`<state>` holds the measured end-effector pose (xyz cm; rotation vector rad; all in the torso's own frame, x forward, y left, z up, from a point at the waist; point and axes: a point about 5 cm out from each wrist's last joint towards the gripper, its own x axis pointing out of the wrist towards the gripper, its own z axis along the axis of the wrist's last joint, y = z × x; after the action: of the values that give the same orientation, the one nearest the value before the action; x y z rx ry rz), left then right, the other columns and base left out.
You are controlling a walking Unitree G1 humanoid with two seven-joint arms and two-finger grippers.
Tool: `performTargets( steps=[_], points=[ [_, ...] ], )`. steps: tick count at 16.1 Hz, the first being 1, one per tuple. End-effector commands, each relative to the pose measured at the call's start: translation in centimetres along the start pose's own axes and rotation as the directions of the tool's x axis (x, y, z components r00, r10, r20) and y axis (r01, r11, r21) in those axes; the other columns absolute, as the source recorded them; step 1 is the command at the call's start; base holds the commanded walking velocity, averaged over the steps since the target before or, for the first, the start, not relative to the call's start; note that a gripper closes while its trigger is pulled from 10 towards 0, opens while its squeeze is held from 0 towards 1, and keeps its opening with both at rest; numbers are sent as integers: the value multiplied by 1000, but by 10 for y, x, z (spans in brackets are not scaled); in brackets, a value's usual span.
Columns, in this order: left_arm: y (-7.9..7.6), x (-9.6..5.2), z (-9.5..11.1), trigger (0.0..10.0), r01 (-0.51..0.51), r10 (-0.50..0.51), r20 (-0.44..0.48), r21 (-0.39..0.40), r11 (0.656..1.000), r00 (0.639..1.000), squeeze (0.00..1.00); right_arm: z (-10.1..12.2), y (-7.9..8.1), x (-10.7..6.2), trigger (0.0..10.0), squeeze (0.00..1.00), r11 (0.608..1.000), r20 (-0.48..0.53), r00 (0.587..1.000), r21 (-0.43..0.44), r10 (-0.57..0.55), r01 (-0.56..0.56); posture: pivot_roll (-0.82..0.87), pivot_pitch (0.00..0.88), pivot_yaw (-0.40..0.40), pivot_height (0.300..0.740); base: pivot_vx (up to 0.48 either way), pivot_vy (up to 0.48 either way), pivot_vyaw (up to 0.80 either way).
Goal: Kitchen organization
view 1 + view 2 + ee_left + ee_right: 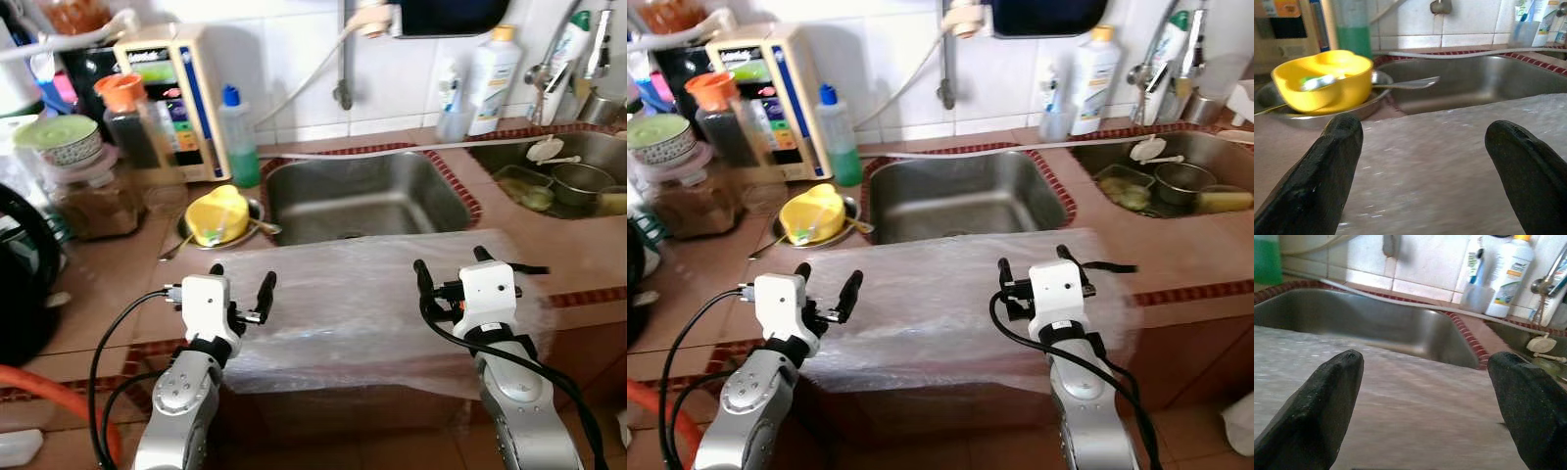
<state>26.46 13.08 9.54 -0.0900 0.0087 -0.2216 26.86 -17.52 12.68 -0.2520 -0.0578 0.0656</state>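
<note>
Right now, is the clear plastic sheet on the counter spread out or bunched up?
Spread out. The plastic sheet lies flat across the counter in front of the sink, its front edge drooping over the counter's lip.

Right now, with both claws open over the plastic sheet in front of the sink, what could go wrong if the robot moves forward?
1. The clear plastic sheet hangs over the counter edge; the left claw or the right claw might catch it and drag it off.
2. The yellow plastic bowl sits in a shallow metal dish near the left claw; a bump could tip it.
</note>
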Motion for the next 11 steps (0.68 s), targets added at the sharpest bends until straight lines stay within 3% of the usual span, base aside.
performTargets(
  steps=[1,6,11],
  points=[
    [-1,1,1,10000,5,-5,-3,0,1000,1000,0,2,-2,2,10000,0,1000,9,1000,-4,0,0,-260,5,82,740,0,-480,0],
    [-1,0,0,10000,4,-4,-6,3,1000,1000,0,2,-1,3,10000,0,1000,11,1000,-6,1,-1,-262,3,83,740,0,-480,0],
    [-1,1,0,10000,-2,2,1,2,1000,1000,0,2,-2,2,10000,0,1000,11,1000,-6,0,1,-265,5,82,740,0,0,0]
  ],
)
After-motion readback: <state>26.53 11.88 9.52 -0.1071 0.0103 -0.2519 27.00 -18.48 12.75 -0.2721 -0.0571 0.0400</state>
